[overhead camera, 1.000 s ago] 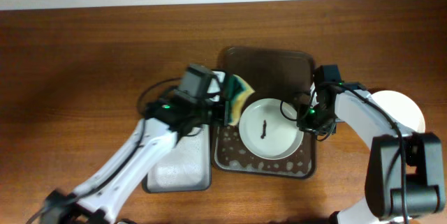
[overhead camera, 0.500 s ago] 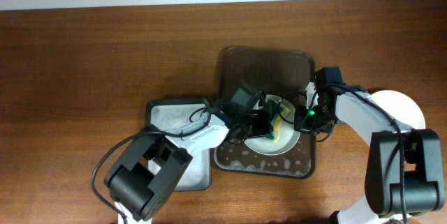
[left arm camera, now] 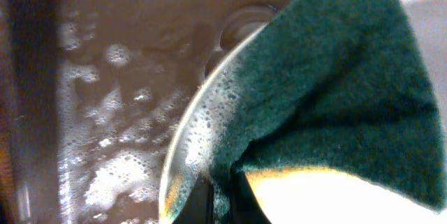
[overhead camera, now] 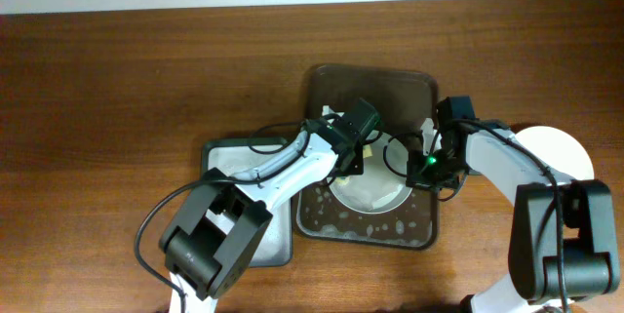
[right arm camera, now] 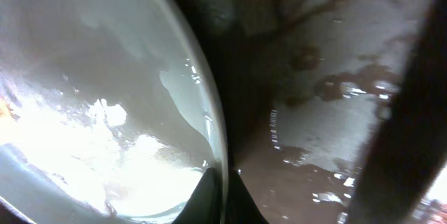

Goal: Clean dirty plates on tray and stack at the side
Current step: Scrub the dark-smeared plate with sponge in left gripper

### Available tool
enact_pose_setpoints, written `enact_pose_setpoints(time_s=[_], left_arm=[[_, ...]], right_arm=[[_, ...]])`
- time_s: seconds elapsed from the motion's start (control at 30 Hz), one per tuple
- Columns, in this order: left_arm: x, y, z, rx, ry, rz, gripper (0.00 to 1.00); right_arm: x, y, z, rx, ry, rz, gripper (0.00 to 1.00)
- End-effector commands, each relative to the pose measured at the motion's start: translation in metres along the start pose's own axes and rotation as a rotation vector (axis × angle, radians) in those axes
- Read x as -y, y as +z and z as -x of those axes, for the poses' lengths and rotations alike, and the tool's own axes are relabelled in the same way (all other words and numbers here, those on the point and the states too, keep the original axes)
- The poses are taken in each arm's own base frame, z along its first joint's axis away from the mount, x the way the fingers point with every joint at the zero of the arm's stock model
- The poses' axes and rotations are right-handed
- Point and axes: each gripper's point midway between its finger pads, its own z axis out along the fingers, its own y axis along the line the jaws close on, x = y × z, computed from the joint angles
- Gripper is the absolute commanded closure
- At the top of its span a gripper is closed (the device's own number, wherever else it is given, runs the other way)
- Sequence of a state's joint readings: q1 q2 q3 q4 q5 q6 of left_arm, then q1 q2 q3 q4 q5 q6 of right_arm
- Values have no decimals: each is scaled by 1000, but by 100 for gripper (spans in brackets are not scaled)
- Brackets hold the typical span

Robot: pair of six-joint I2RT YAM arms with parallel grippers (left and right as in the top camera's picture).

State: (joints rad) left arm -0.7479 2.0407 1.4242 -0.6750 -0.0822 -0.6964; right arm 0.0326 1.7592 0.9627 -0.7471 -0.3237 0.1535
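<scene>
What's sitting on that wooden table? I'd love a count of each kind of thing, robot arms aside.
Round white plates: 2, the soapy plate and the plate at the right
Rectangular trays: 2, the dark brown tray and the grey tray
Green-and-yellow sponge: 1
Total: 5

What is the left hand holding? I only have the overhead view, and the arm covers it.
Observer: A sponge, seen close up by the left wrist camera.
Operator: Which side is showing?
Observer: The dark green scouring side faces that camera and laps over the plate's rim.
Operator: And the right hand?
Observer: In its wrist view, the right hand has the plate's edge running in between its fingers.
</scene>
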Motion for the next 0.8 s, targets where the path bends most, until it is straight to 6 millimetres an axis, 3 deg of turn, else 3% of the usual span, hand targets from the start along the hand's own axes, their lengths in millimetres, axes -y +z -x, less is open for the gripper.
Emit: enact_pose_setpoints(time_s=[0.0,0.03,0.17,0.27,0.33,0.43,0.5,0.57,0.63,0.67,0.7,0.73,0.77], left_arm=[[58,12,-16,-50,58,-218,100],[79,16,-23,-48,78,-274,100],[109,23,-31,-50,84,-370,100],[99,26,-21,-15,91,-332,100],[56,35,-3,22,103,-184,100],[-31,39,8,-14,68,96,100],[-61,35,6,-69,38,171,100],[-69,28,6,-85,38,184,100],[-66,11,9,-74,50,170,100],[-56,-19,14,-52,50,106,100],[-50,-32,16,-41,62,67,100],[-40,-57,21,-10,82,-5,100],[-31,-93,27,42,97,-82,100]], right_arm=[[18,7,-11,-37,-30,-78,96],[18,7,-11,-38,-30,-78,96],[18,7,-11,-40,-29,-78,96],[19,7,-13,-45,-27,-78,96],[19,7,-13,-47,-27,-79,96],[19,6,-14,-52,-25,-80,96],[19,6,-14,-51,-25,-80,96],[19,6,-14,-52,-25,-80,96],[19,6,-14,-52,-25,-80,96],[19,5,-15,-51,-24,-80,96],[18,4,-15,-50,-23,-80,96],[17,1,-15,-45,-21,-79,96],[15,-5,-15,-31,-22,-77,96]])
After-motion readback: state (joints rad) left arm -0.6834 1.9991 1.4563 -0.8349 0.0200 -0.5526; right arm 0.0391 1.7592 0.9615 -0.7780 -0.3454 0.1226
